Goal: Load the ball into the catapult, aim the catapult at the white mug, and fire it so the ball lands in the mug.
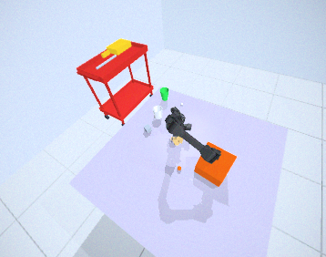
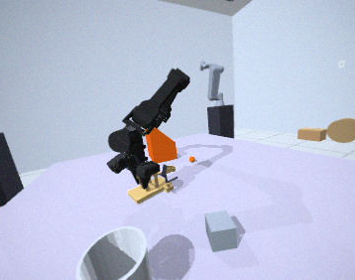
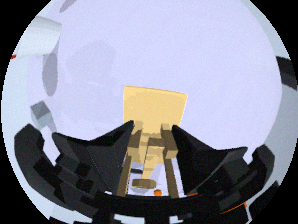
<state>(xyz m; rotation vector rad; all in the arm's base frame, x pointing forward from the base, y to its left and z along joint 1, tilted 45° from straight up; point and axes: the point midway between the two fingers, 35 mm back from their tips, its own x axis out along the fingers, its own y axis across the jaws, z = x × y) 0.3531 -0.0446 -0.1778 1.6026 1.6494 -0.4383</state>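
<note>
1. Arm [image 1: 192,139] [image 2: 161,101]: matte black throughout, boxy links.
2. Round drum-like housing [image 2: 118,141], 9 o'clock side in exterior view, also black.
3. Fingers [image 2: 145,183]: black, angular, tapering to points; at 8 and 4 o'clock in wrist view.

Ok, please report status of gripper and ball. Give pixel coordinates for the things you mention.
Gripper [image 2: 149,171] [image 3: 153,125] shut on catapult [image 2: 140,194] [image 3: 152,102]. Orange ball [image 1: 179,169] [image 2: 191,159] [image 3: 158,193] off catapult, on mat. Nothing seen between catapult and white mug [image 1: 157,112] [image 2: 112,258] [image 3: 39,37].
</note>
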